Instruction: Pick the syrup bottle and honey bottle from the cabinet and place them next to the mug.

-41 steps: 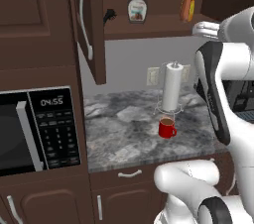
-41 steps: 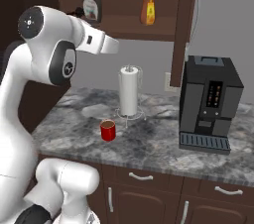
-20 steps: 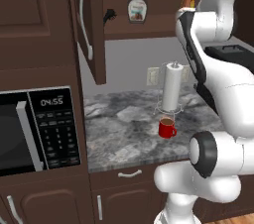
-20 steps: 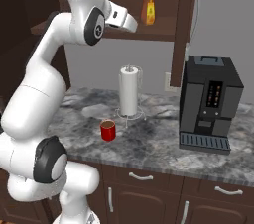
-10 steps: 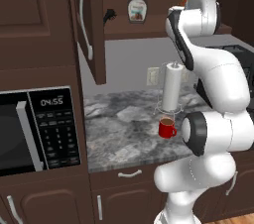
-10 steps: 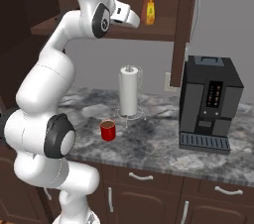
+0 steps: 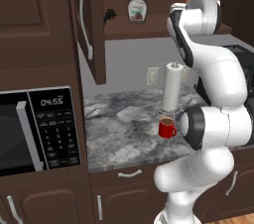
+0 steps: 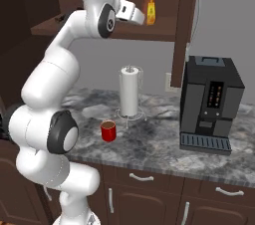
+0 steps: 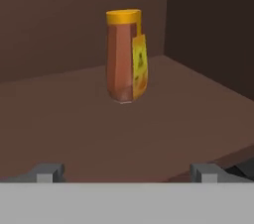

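My gripper: my two-finger gripper point(image 9: 127, 172) is raised to shelf height at the front edge of the shelf; the jaws stand spread as wide as they go, and nothing is between them.
My fingertips: two small grey tips point(image 9: 45, 172), wide apart, short of the honey bottle and not touching it.
Honey bottle: small orange-amber bottle with a yellow cap and yellow label point(image 9: 124, 55), upright on the shelf, straight ahead of my open jaws, toward the shelf's right end near the side wall.
Syrup bottle: dark brown bottle with a narrow dark cap and white label point(image 7: 137, 7), upright on the same shelf, well to the left of the honey bottle.
Cabinet: dark brown wooden wall cabinet point(image 8: 169, 21); its door with a long curved silver handle point(image 7: 85, 15) stands swung open at the left.
Mug: small bright red mug holding brown liquid point(image 7: 166, 127), on the grey marbled counter point(image 7: 116, 129), just in front of the white paper-towel roll on its wire stand point(image 7: 171, 86).
Other items: black coffee machine point(image 8: 210, 103) at the counter's right; black microwave point(image 7: 38, 128) at the far left.
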Robot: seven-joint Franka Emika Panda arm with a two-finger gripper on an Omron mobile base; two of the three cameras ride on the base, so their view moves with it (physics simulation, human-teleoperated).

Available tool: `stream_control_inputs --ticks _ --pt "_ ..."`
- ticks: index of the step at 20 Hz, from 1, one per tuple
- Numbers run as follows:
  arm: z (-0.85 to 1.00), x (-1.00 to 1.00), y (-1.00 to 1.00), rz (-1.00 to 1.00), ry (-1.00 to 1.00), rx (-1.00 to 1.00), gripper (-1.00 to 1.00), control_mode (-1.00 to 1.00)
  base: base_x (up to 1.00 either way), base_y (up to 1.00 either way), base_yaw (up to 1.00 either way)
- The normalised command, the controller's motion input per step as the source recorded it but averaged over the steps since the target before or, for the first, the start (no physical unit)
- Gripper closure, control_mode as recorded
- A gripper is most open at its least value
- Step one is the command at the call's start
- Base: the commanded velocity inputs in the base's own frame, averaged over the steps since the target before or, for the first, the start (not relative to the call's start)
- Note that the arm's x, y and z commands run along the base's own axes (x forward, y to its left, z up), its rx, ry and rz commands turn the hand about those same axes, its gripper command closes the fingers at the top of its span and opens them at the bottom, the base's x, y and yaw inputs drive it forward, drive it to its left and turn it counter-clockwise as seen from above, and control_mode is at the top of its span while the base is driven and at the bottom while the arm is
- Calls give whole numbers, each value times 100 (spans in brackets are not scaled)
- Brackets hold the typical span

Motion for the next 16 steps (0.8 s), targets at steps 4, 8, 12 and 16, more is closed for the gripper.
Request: stream_control_inputs --ticks 4,8,12,16 --pt "5 0 -36 0 -11 0 -100 -100 0 0 0" --pt "0 0 -26 0 -4 0 -100 -100 0 0 0" --pt "0 3 -1 0 0 0 -100 -100 0 0 0" --pt "12 17 1 0 4 0 -100 -100 0 0 0"
